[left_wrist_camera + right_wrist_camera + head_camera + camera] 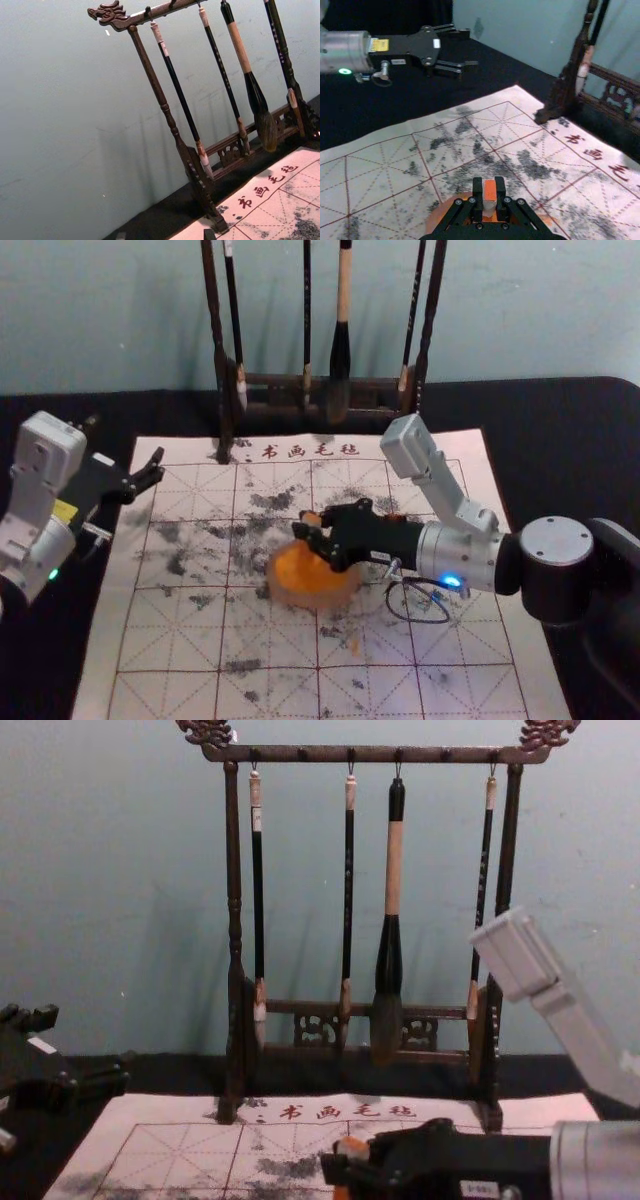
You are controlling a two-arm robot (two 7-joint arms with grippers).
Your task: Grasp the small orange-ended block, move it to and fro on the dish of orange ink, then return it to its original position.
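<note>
Orange-ended block [490, 192], gripped between the closed fingers of the right gripper [303, 528], over or just beyond the far side of the dish [290, 597]. Cannot tell whether touching the ink [306, 568] or just clear of it. Looks light, stiff and small, more like a stamp or eraser than anything brittle. Best pinched by the pale flat sides, squarely, as now. Likely to turn slick if wetted that high, so worth holding firmly without crushing. For the to-and-fro, probably best moved level and gently, to avoid twisting in the grip or nudging the dish; then back to the starting place. Well apart from the dish, to its left, left gripper [470, 49] with fingers spread and nothing between. Round and shallow, that dish, with a translucent-looking rim around wet-looking orange. Beneath it, pale soft-looking mat [165, 640], ruled in dark red squares and blotched black. Beyond it, brush stand [233, 880] of dark turned wood, hung with smooth-handled brushes [395, 870], slim and thick.
</note>
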